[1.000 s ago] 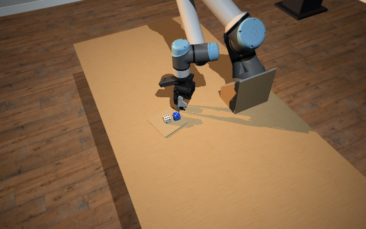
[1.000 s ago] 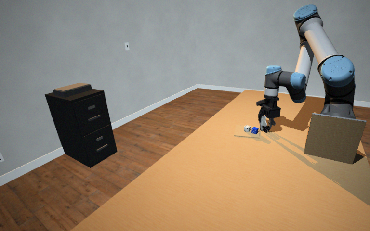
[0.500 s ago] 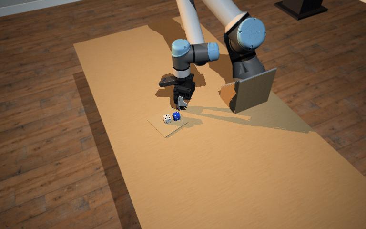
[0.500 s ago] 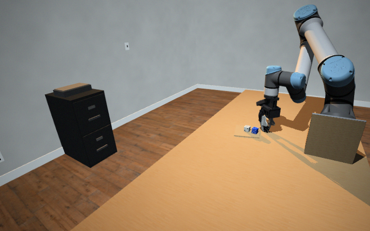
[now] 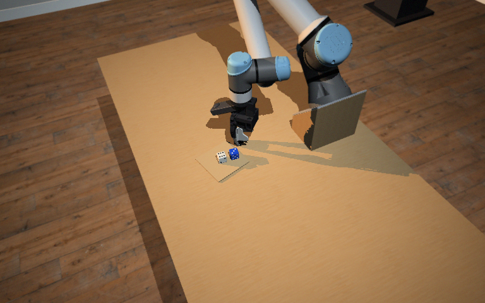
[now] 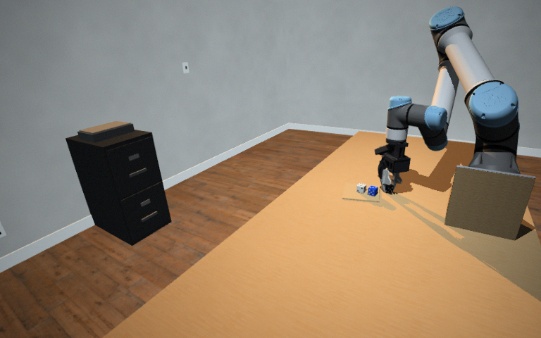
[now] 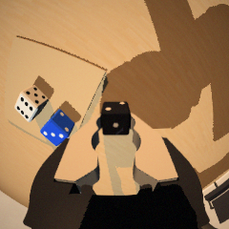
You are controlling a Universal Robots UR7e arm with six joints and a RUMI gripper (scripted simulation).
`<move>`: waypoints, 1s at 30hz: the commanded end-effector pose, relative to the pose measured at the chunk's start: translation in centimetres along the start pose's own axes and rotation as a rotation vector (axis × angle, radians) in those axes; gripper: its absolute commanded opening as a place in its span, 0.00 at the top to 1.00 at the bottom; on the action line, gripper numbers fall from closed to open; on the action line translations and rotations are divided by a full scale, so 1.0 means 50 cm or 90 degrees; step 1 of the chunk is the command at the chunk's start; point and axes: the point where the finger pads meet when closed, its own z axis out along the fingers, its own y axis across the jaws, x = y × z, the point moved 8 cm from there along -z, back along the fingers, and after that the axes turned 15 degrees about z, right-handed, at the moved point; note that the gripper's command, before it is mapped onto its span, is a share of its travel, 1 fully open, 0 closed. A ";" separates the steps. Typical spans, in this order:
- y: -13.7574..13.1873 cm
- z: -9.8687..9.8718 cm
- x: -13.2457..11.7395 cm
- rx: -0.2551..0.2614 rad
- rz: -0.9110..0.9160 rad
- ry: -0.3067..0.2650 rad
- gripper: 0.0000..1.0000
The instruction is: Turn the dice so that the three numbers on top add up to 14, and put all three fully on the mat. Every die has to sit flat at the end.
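With the black die [image 7: 115, 118] pinched between its fingertips, my gripper [image 5: 240, 143] [image 6: 389, 191] [image 7: 115, 114] is clenched on it, pointing down low at the table [image 5: 286, 214] [image 6: 299, 258] [image 7: 119, 29]. Grip is on two opposite sides; wrist view has one pip on the face toward the palm and two on the face beyond it. Black die is off the mat [image 5: 218, 173] [image 6: 351, 196] [image 7: 62, 72] — the mat lies just beside the tool, left of the fingers in the wrist view. Blue die [image 5: 233, 153] [image 6: 372, 191] [image 7: 57, 127] is on the mat, nearer the tool; white die [image 5: 221, 157] [image 6: 361, 188] [image 7: 31, 103] is on it too, farther out past the blue. Those two look flat and sit near each other, apart. Can't confirm the total on top, and can't tell if the black die touches the table. Upright panel [image 5: 338, 121] [image 6: 488, 203] stands well apart from the tool, by the foot of the arm [image 5: 255, 31] [image 6: 466, 59]. Black cabinet [image 6: 119, 187] is on the floor, far off from the gripper — flat box [image 6: 106, 129] on top.
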 end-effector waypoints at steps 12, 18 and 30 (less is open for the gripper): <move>0.000 -0.004 0.000 0.000 0.000 0.000 0.90; 0.000 -0.011 0.000 0.000 0.000 0.000 0.90; 0.000 -0.059 0.000 0.000 0.000 0.000 0.90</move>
